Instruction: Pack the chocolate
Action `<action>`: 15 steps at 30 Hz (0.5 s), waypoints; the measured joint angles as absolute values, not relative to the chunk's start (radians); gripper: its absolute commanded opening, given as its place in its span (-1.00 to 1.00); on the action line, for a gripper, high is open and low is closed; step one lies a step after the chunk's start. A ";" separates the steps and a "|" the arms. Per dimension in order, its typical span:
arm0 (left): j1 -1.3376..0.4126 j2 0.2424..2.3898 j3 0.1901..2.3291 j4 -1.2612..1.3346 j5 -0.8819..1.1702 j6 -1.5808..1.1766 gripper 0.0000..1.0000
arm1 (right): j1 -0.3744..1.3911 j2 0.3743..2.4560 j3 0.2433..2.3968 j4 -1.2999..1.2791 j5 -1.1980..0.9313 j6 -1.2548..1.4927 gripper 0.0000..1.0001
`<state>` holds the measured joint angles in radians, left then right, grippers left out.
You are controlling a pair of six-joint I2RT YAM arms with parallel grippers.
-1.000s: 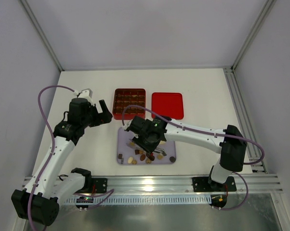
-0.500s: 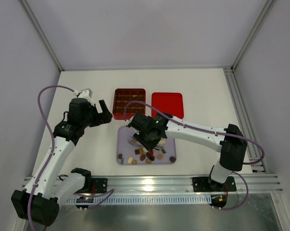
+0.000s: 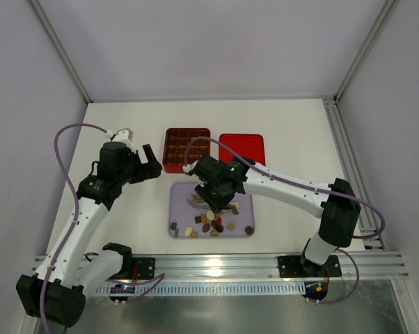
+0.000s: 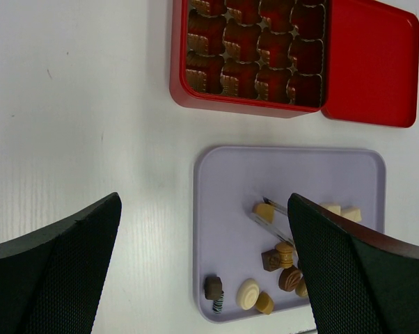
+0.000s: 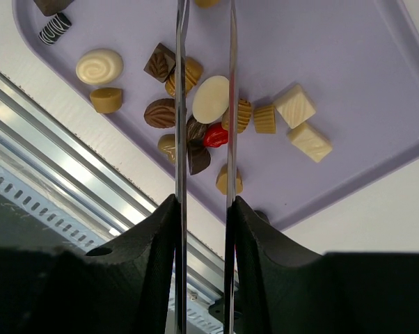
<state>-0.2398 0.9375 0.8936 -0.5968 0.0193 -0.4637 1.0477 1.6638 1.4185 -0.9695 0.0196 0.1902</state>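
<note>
Brown, tan and cream-white chocolate [image 5: 211, 99], one reddish, on lilac tray [image 5: 349, 62]

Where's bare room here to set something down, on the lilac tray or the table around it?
Bare: the table left of the lilac tray and red box, and the tray's strip beside the box, though the right arm hangs over it. Crowded: the chocolates bunch at the tray's near edge, beneath the tweezers in the right gripper.

Right arm [image 3: 286, 186], tweezers [image 5: 180, 104], chocolate [image 5: 211, 99] crowd the tray [image 5: 349, 56] — table [image 3: 143, 216] open leftward.
</note>
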 measured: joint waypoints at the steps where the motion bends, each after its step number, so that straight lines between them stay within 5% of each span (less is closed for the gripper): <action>1: -0.240 0.937 0.894 -0.597 0.019 -0.463 0.99 | 1.042 1.661 1.421 -0.970 0.014 0.190 -0.25; 15: -0.240 0.937 0.894 -0.597 0.019 -0.463 0.99 | 1.019 1.659 1.445 -0.966 -0.027 0.190 -0.24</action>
<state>-0.2398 0.9375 0.8936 -0.5968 0.0193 -0.4633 1.0187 1.6592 1.4448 -0.9661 -0.0273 0.1898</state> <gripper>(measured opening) 0.996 0.382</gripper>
